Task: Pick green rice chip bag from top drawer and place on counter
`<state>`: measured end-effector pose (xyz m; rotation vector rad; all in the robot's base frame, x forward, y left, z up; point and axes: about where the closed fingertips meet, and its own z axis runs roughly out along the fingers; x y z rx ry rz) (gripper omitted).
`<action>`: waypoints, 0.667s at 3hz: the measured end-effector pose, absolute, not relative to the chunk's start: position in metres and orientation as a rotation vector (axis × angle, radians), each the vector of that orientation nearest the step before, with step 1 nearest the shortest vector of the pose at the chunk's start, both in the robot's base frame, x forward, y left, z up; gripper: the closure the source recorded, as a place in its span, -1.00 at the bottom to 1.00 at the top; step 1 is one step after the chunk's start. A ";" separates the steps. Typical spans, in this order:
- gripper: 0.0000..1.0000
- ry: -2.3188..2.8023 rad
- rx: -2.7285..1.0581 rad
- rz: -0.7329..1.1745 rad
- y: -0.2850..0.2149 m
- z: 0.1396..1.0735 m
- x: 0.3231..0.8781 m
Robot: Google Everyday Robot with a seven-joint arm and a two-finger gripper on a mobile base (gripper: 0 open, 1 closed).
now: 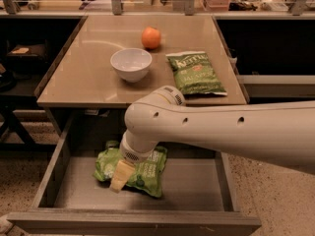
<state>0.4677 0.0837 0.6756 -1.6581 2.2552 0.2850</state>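
The green rice chip bag (142, 173) is a crinkled lime-green bag lying on the flat bottom of the open top drawer (197, 191), left of its middle. My white arm reaches in from the right and bends down over the drawer. My gripper (119, 178) hangs from the wrist right over the bag's left part, one pale finger (121, 175) showing against the bag. The beige counter (88, 77) lies above and behind the drawer.
On the counter stand a white bowl (131, 64), an orange fruit (151, 37) and a flat dark-green chip bag with white lettering (195, 73). The drawer's thick front panel (133, 223) is near me. Dark shelving flanks the counter on both sides.
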 end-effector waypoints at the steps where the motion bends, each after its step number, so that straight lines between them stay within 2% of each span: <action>1: -1.00 2.224 -1.637 0.261 0.093 0.657 0.477; 2: -1.00 2.197 -1.620 0.234 0.095 0.642 0.492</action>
